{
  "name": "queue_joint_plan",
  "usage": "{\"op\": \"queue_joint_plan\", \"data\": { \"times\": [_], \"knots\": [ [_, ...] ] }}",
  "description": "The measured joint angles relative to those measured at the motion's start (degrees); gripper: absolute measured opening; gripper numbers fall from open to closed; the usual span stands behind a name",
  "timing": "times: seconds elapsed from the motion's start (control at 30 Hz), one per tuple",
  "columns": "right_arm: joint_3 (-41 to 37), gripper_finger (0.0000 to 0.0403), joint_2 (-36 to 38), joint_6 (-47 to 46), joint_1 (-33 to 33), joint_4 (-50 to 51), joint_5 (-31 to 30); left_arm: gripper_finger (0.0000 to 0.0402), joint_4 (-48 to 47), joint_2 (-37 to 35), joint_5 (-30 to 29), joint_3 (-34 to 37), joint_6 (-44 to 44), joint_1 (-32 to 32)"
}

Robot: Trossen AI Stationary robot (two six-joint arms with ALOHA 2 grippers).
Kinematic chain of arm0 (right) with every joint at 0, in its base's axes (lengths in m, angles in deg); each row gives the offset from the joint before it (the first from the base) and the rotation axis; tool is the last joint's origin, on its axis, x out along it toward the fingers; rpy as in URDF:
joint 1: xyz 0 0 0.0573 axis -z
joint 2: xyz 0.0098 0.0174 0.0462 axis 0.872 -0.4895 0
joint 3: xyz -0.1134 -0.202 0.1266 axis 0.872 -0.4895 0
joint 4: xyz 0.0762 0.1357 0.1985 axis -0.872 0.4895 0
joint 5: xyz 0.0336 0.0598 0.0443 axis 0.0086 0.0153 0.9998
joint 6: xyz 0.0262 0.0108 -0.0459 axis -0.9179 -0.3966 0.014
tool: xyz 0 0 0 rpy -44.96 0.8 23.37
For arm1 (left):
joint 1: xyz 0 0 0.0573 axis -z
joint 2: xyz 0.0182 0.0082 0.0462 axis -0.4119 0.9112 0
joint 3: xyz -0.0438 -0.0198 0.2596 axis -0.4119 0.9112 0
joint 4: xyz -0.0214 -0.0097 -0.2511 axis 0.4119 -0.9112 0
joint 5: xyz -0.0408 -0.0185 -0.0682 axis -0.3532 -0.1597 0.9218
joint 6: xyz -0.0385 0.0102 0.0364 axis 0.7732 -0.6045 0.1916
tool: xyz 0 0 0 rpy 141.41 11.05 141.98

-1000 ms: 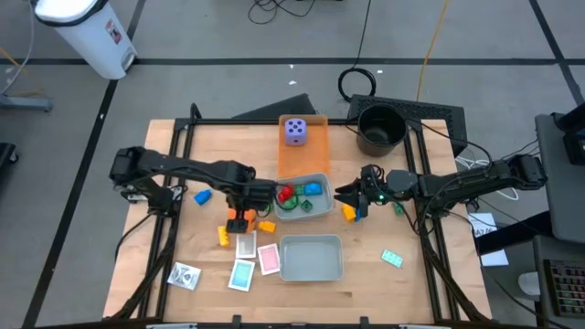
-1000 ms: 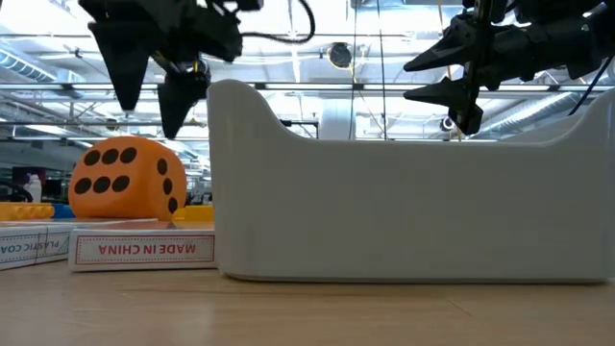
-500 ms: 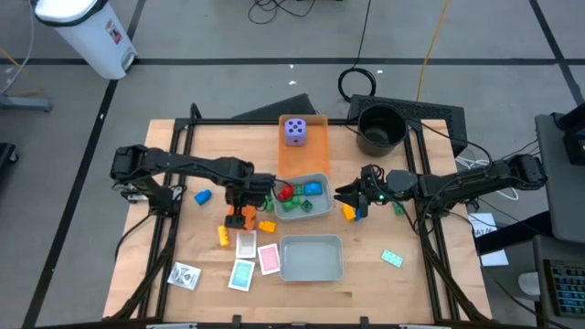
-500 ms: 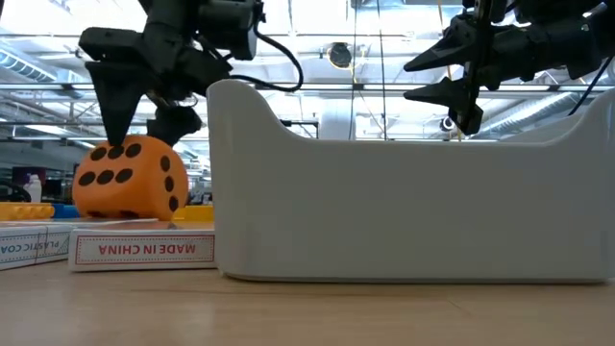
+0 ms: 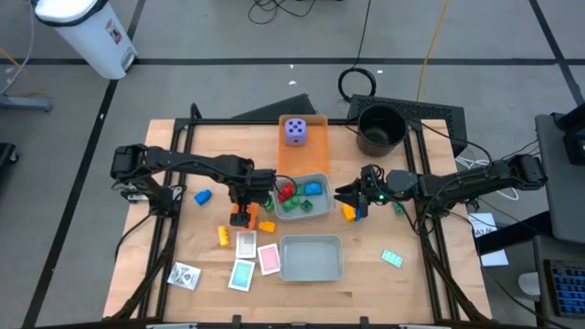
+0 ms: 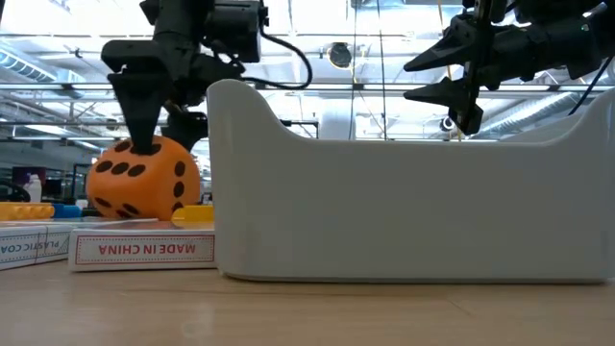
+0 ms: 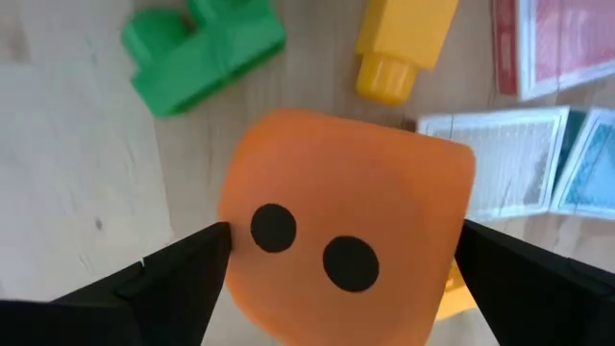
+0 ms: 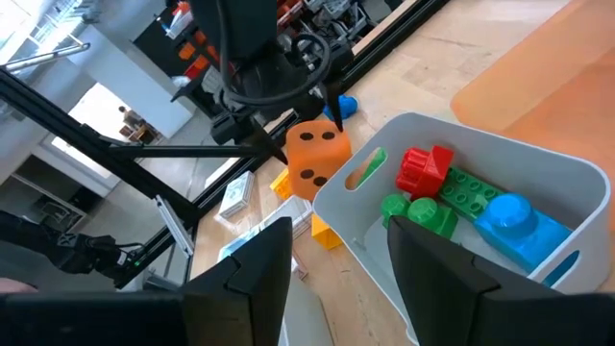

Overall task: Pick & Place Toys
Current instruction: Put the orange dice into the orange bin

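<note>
I have the left gripper (image 7: 341, 255) down over the orange die (image 7: 351, 226), fingers spread wide with the die between them and one tip touching its side, not clamped. A green brick (image 7: 204, 53) and a yellow brick (image 7: 404, 43) lie just beyond it. My right gripper (image 8: 336, 264) hangs partly open and empty beside the grey tray (image 8: 538, 183) of bricks.

High cam straight down; low cam at tabletop level; both wrist cams (close) share orange die (image 7: 346, 240).
</note>
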Motion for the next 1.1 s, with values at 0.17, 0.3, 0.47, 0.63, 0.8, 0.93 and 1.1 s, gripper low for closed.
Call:
{"op": "queue_joint_plan", "data": {
  "times": [0.17,0.3,0.47,0.63,0.8,0.93,1.1],
  "knots": [
    [0.0,0.0166,0.0,-0.01,0.0,0.02,0.0,0.0397,1.21,-0.2,1.01,2.53,0.11,-0.7],
    [0.0,0.0166,-0.02,0.16,-0.01,0.01,-0.01,0.0397,3.02,-0.15,2.87,3.21,0.09,-1.08],
    [0.0,0.0166,-0.02,0.18,0.0,0.02,-0.02,0.0397,6.8,-0.05,4.99,3.29,0.26,-0.46],
    [0.0,0.0166,-0.02,0.09,-0.01,0.02,-0.01,0.0397,7.73,0.0,6.44,3.3,1.56,-0.26],
    [0.0,0.0166,-0.02,0.16,-0.01,0.02,-0.02,0.0397,7.09,-0.15,6.43,3.31,4.63,-0.18],
    [-0.01,0.0166,-0.02,0.18,-0.01,0.02,-0.02,0.0397,6.27,-0.13,5.48,2.55,8.8,-0.11],
    [-0.02,0.0166,-0.02,0.18,-0.02,0.0,-0.02,0.0397,4.8,0.21,5.47,0.5,10.73,-0.86]
  ]
}}
